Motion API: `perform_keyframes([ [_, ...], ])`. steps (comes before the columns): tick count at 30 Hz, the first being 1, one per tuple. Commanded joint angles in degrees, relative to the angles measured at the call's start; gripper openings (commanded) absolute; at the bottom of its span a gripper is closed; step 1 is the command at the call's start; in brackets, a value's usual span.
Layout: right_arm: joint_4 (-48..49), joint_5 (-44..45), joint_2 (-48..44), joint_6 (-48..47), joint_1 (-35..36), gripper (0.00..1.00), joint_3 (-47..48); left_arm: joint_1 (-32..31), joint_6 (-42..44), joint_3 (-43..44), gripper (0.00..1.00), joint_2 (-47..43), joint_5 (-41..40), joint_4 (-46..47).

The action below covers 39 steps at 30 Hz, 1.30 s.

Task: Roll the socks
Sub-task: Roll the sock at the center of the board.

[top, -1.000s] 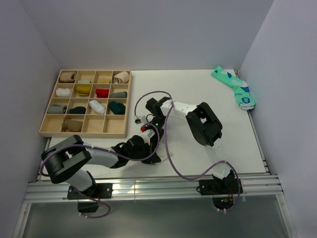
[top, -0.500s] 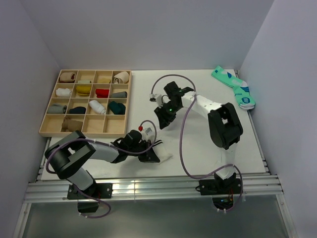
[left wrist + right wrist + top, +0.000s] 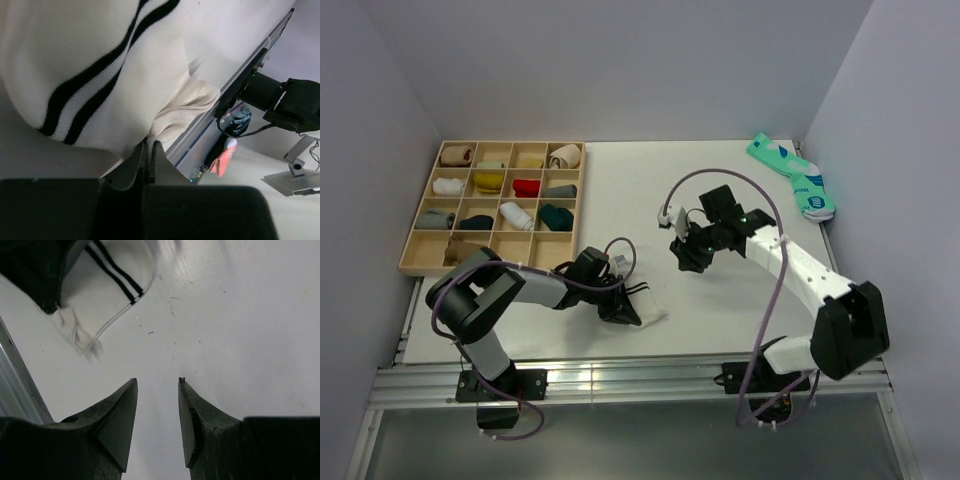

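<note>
Mid-roll, I judge: my left end effector (image 3: 148, 150) is clamped on the white sock (image 3: 100, 60), lower centre. My right end effector (image 3: 157, 382), apart and empty, should next steady it.

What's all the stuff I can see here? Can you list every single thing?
white sock: one, white with dark stripes, table's front edge
teal socks: two, teal with white-blue marks, back right corner
rolled socks: about thirteen, mixed colours, in the tray's compartments
tray: one, light wood, back left
table: one, white, under everything
cables: two, purplish, looping over the arms
arms: two, black and pale grey, near edge
left claw: black, shut on the white sock
right claw: black, open, empty, above bare table
</note>
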Motion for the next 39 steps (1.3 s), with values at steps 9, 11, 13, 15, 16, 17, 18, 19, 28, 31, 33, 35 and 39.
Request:
perform_keyframes([
  [9,13.8,7.0,-16.4,-11.6,20.9,0.53,-19.3,1.6,0.8,3.1,0.0,5.2,-0.6,-11.6],
  [11,13.5,7.4,-15.3,-11.6,22.7,0.53,-19.1,1.6,0.3,2.8,0.0,5.3,-0.1,-11.3],
  [13,14.1,8.3,-13.8,-11.5,25.6,0.52,-19.3,1.6,0.0,2.8,0.0,5.7,0.1,-10.9],
  [15,15.6,9.2,-13.1,-11.2,27.2,0.51,-20.1,1.6,-0.1,2.7,0.0,5.9,0.4,-10.7],
  [16,16.3,10.3,-13.0,-10.9,29.1,0.5,-20.5,1.6,-0.2,2.6,0.0,5.9,0.5,-10.4],
  [17,17.1,11.0,-13.0,-10.9,30.1,0.5,-21.4,1.6,-0.3,2.5,0.0,6.0,0.6,-10.3],
  [18,18.6,11.7,-13.0,-10.6,31.1,0.5,-21.8,1.7,-0.3,2.5,0.0,6.0,0.6,-10.2],
  [19,19.1,13.1,-12.9,-10.4,32.1,0.5,-22.1,1.7,-0.4,2.3,0.0,6.1,0.7,-9.8],
  [28,25.0,20.0,-7.4,-10.6,40.3,0.44,-23.7,1.8,-0.3,1.5,0.0,6.2,1.4,-8.8],
  [31,25.9,20.8,-4.9,-10.9,40.9,0.43,-23.4,1.8,-0.2,1.3,0.0,6.0,1.4,-8.8],
  [33,26.9,21.6,-4.0,-11.1,41.0,0.41,-23.4,2.0,0.0,1.1,0.0,5.6,1.6,-9.0],
  [35,27.9,22.4,-2.9,-11.2,41.0,0.41,-23.6,2.2,0.3,1.1,0.0,5.4,1.9,-8.9],
  [39,29.3,23.4,-1.2,-11.4,41.0,0.4,-23.3,2.3,0.6,0.6,0.0,5.1,2.1,-9.0],
])
